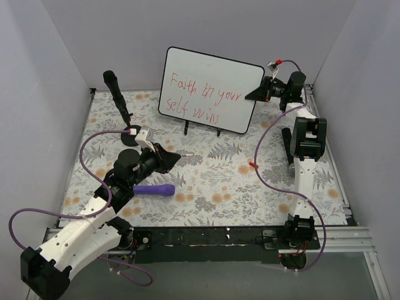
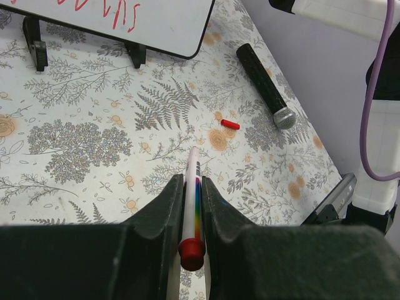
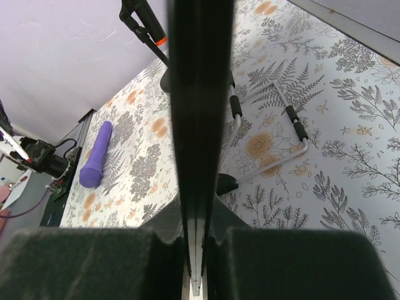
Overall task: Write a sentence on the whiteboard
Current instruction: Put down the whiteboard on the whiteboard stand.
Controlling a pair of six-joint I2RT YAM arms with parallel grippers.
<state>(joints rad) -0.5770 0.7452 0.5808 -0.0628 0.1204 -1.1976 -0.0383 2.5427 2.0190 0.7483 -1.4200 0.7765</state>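
Your left jaws are closed tight on a marker (image 2: pixel 193 187), a white pen with a rainbow stripe. Its red butt sits between the fingers (image 2: pixel 164 206), and its other end pokes out past them over the floral tabletop (image 1: pixel 212 181); that end is well above the surface. The left jaws hang over the middle of the tabletop, a little left of centre, a short way in front of the whiteboard (image 1: pixel 244 81). A small red cap (image 2: pixel 230 124) lies loose on the tabletop beyond the pen. Farther right lies a black microphone (image 2: pixel 265 84). Your right jaws are pinched narrow on the whiteboard's right edge; in the right wrist view its black frame (image 3: pixel 200 94) runs straight up between the fingers. The whiteboard stands on its small black feet (image 2: pixel 34 47) at the far middle of the tabletop, with its face toward the arms. The sentence (image 1: pixel 203 94) runs across it in two red lines, reading roughly "Faith in your self wins". A purple cylinder (image 1: pixel 153 189) lies on the tabletop just near of the left jaws.
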